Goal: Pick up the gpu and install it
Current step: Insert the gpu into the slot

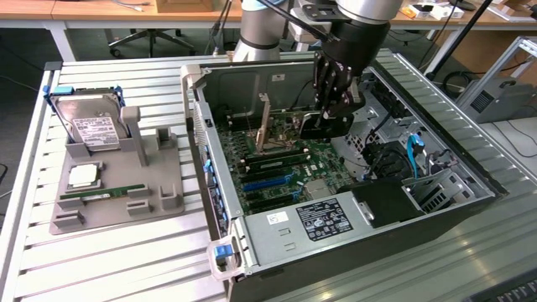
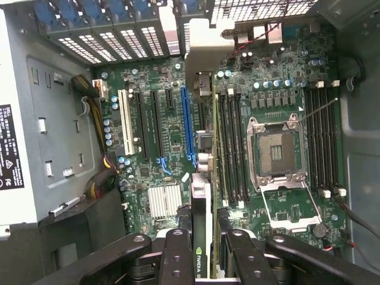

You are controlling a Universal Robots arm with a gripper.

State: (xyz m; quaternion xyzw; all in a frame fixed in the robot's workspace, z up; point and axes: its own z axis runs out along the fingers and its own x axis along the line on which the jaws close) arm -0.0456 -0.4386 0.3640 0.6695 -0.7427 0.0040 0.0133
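A ribbed metal table (image 1: 126, 264) stands on a grey floor (image 1: 21, 56); wooden desks (image 1: 92, 9) and an office chair (image 1: 147, 41) stand behind.

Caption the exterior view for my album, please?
Black robot hand holds thin green graphics card upright inside open grey computer case.

- 1 silver-grey jointed robot arm (image 1: 369, 9): reaches in from above, black wrist section (image 1: 353, 47) angled steeply down.
- 1 black 2-fingered gripper (image 1: 326, 126): pointing down, black fingers (image 2: 177, 255) clamped either side of the thin, black-edged gpu (image 2: 200, 199).

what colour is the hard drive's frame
Blue: the hard drive's frame is clearest in the exterior view.
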